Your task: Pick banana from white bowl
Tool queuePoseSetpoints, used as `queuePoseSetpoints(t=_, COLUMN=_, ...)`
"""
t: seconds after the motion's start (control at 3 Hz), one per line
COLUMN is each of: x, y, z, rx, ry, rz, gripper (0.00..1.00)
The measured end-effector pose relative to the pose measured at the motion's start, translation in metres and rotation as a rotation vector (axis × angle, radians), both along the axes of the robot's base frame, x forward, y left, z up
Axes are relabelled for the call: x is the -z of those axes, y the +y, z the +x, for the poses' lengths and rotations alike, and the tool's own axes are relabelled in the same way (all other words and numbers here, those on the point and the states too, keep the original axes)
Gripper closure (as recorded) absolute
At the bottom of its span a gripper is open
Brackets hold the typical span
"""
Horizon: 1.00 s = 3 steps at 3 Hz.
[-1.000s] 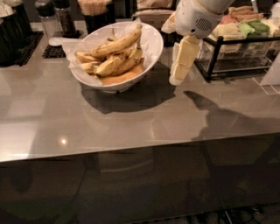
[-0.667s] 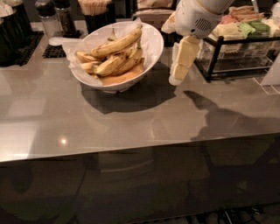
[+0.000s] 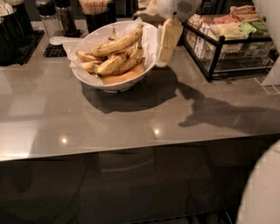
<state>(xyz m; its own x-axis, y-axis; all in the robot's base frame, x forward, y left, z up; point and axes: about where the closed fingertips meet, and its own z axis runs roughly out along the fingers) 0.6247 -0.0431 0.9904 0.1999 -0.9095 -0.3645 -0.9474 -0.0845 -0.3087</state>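
Observation:
The white bowl (image 3: 151,52), lined with crinkled white paper, stands at the back of the grey counter and holds several bananas. The banana (image 3: 119,42), the longest one, yellow with brown speckles, lies across the top of the pile with its stem tip toward the bowl's right rim. Shorter, browner bananas (image 3: 114,63) lie under it. My gripper (image 3: 167,43) hangs pointing down just outside the bowl's right rim, close to the banana's stem end and apart from it. It holds nothing that shows.
A black wire rack with packets (image 3: 227,39) stands right of the gripper. Shakers (image 3: 65,17) and a cup of sticks (image 3: 94,11) stand behind the bowl. Dark containers (image 3: 13,30) are at the far left. The counter's front edge (image 3: 131,146) crosses mid-frame.
My gripper has moved left and a little farther back, from beside the wire rack to the bowl's right rim. The bowl and the bananas have not moved.

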Motion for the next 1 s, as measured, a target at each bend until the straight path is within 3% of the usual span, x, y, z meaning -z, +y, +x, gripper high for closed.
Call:
queuePoseSetpoints(t=0.33, x=-0.015, y=0.027, z=0.024, rx=-0.057, ry=-0.053, rz=0.008, gripper=0.0)
queuePoseSetpoints(t=0.67, x=0.0, y=0.057, z=0.04, rx=-0.111, ry=-0.035, rz=0.023, gripper=0.0)
queuePoseSetpoints(t=1.0, x=0.033, y=0.084, z=0.044, rx=-0.152, ry=0.036, rz=0.031, gripper=0.0)
